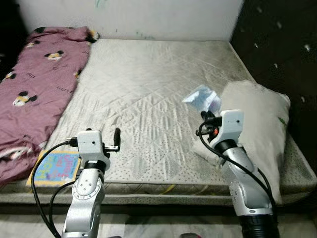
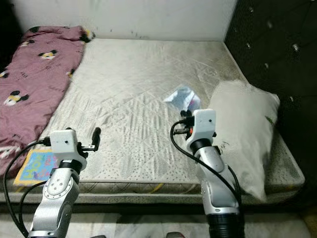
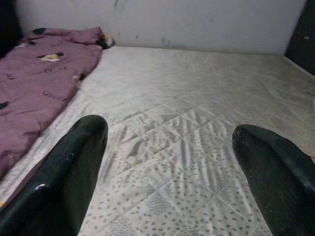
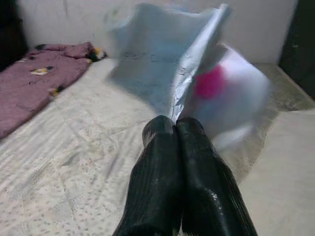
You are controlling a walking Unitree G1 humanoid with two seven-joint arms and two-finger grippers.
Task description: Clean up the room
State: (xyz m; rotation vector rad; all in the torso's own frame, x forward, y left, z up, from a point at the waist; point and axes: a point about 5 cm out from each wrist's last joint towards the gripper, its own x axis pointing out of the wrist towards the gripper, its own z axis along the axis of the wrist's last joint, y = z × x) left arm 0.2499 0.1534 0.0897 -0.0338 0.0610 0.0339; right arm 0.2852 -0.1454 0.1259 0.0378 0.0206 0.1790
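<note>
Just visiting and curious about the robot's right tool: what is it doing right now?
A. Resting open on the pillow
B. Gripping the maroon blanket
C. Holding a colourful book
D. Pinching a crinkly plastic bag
D: in the right wrist view the right tool has its two black fingers pressed together on the pale blue plastic bag.

Flat, even indoor light falls on the pale bed (image 1: 158,89); corners go dark. Head views are sharp. The plastic bag (image 4: 197,73) is motion-blurred in the right wrist view.

plastic bag (image 4: 197,73) blurred, pink blanket (image 1: 29,89) cut off at edge
</note>
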